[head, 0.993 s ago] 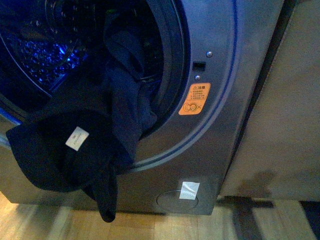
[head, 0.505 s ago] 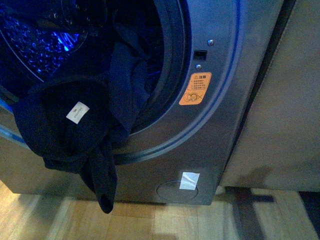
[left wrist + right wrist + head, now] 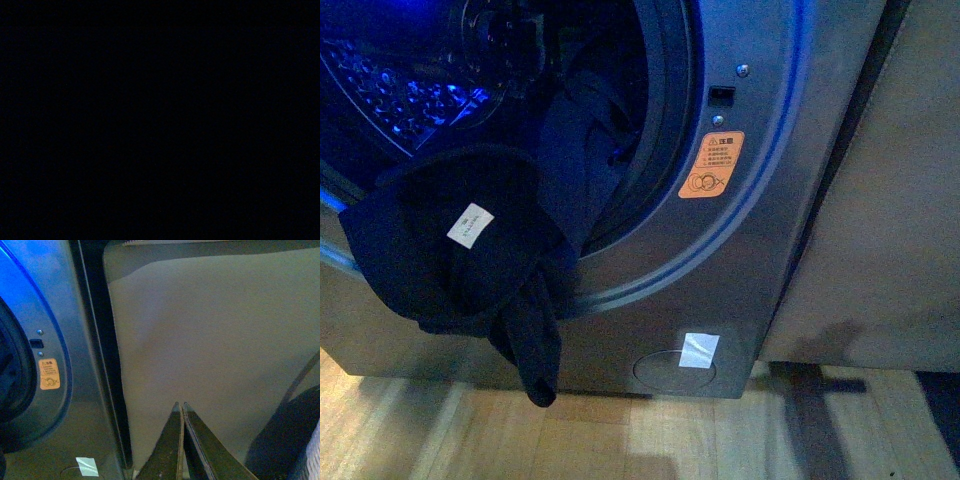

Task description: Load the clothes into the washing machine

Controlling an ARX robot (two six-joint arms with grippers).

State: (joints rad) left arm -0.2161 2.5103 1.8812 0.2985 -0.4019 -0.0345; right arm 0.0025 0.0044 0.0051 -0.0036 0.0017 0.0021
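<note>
The clothes (image 3: 470,250), a dark navy garment with a small white tag (image 3: 470,225), hang over the lower rim of the porthole, partly inside and partly outside. One end dangles down the front of the grey washing machine (image 3: 750,250). Its perforated drum (image 3: 400,90) glows blue. A dark mechanical shape (image 3: 495,30) shows high in the drum; I cannot tell whether it is my left gripper. The left wrist view is dark. My right gripper (image 3: 179,406) is shut on nothing, in front of the beige panel (image 3: 210,340), to the right of the machine (image 3: 75,415).
An orange warning sticker (image 3: 711,165) and a blue-white label (image 3: 700,348) mark the machine's front; both also appear in the right wrist view, the sticker (image 3: 49,374) and the label (image 3: 86,466). The beige panel (image 3: 890,200) stands to the right. A wooden floor (image 3: 720,440) lies below.
The garment has bunched higher against the porthole rim, and its tag and dangling end sit higher in the front view. The whole front view has also shifted a little.
</note>
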